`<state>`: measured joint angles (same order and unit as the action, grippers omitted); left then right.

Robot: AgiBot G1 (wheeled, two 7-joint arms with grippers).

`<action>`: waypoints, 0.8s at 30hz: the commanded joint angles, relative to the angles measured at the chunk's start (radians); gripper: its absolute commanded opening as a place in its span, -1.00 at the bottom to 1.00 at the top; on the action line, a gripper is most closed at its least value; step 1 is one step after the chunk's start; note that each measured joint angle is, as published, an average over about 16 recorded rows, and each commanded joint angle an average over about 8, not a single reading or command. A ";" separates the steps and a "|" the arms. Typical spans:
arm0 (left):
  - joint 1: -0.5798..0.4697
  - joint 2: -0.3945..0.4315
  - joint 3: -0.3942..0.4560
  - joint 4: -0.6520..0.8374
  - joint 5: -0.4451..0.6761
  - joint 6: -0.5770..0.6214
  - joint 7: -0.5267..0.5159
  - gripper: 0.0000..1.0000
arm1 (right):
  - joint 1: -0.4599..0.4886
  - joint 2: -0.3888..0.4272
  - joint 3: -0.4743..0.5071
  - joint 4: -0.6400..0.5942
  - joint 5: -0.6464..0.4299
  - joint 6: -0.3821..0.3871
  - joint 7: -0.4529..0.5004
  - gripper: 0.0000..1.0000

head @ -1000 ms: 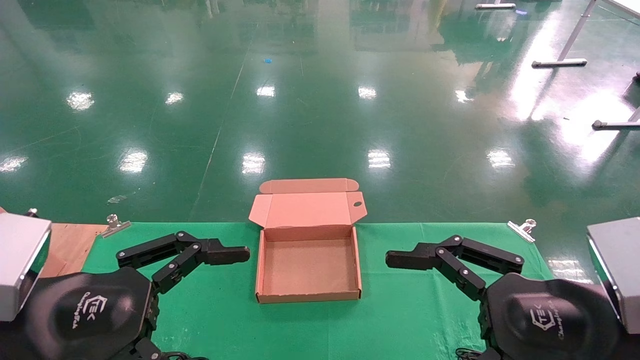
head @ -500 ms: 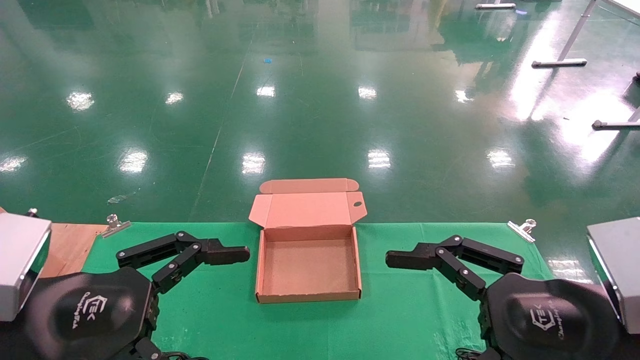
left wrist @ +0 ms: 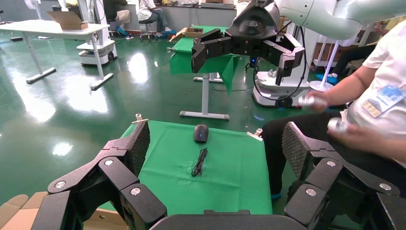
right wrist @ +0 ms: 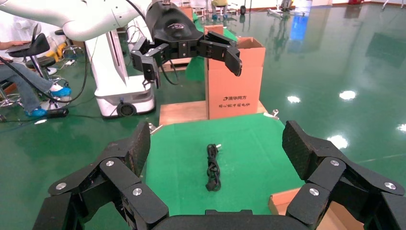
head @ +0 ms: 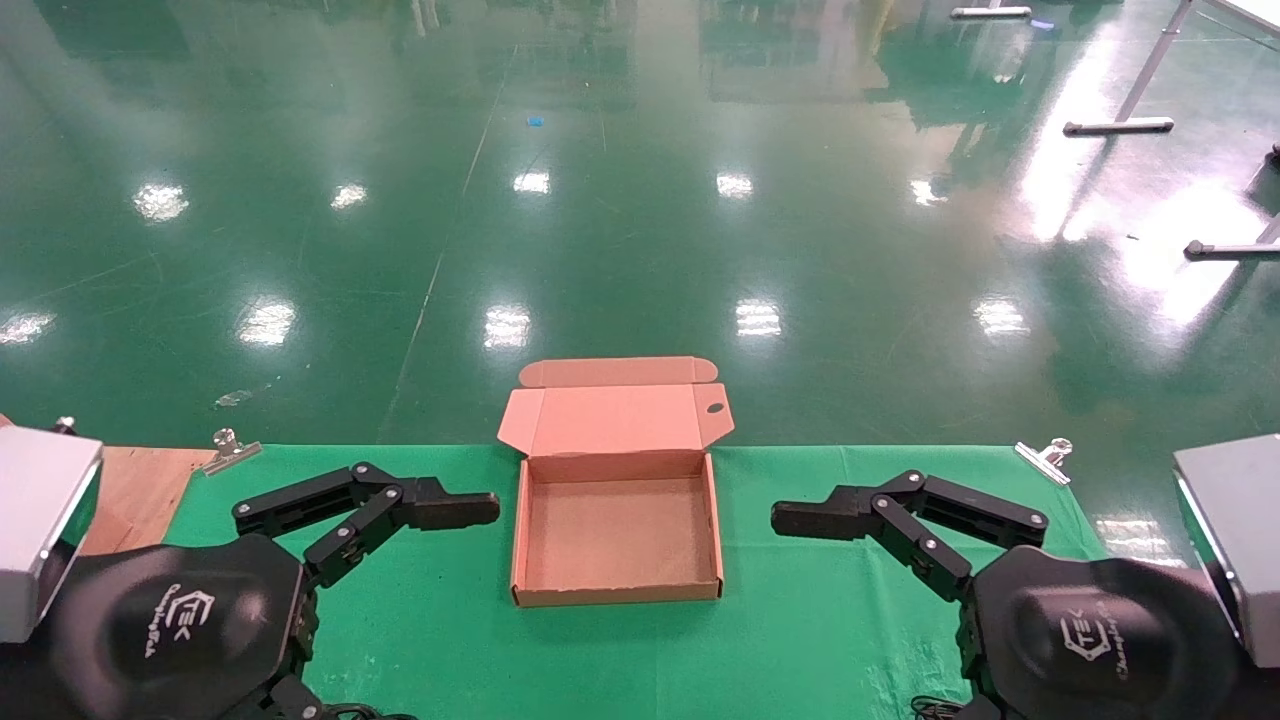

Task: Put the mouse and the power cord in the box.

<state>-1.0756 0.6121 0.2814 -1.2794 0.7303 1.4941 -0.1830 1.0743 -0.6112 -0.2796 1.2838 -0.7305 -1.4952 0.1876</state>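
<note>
Head view: the box [head: 617,530] sits open on the green cloth [head: 800,620], lid folded back, nothing inside. Left gripper [head: 470,508] hangs just off one side wall, right gripper [head: 795,518] just off the other; both point inward at the box, neither touching it. No mouse shows here, only bits of two black cords at the bottom edge.

Left wrist view: left gripper's fingers [left wrist: 136,148] are spread wide, holding nothing. Straight ahead of them, well out on the cloth, lies the mouse [left wrist: 201,133], with the power cord [left wrist: 199,162] nearer to this hand on the same line, its long axis running away from the hand. A corner of the box shows at the palm side. Right gripper [left wrist: 218,47] is seen far off, above and beyond the mouse. A seated person [left wrist: 368,115] is at the table edge.

Right wrist view: right gripper's fingers [right wrist: 299,143] are likewise spread and bare. A coiled cord lies ahead between them, long axis pointing away. No mouse is seen here. A tall carton [right wrist: 234,84] stands beyond the cloth.

Judgement: the mouse and one cord seem to lie on the right arm's side, another cord on the left arm's side; only the cords partly show in the head view. The right arm looks nearer to the mouse, and its fingers already straddle the left-side cord's long axis.
</note>
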 commanded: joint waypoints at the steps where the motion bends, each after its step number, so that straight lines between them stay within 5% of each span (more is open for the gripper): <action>1: 0.000 0.000 0.000 0.000 0.000 0.000 0.000 1.00 | 0.000 0.000 0.000 0.000 0.000 0.000 0.000 1.00; 15: 0.001 0.007 0.023 0.021 0.053 -0.012 0.008 1.00 | 0.008 -0.007 -0.022 -0.014 -0.040 -0.020 -0.016 1.00; 24: -0.071 0.030 0.136 0.147 0.334 0.007 0.089 1.00 | 0.175 -0.038 -0.195 -0.017 -0.426 -0.073 -0.063 1.00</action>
<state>-1.1533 0.6474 0.4160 -1.1285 1.0595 1.5024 -0.0873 1.2487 -0.6611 -0.4825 1.2661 -1.1654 -1.5609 0.1259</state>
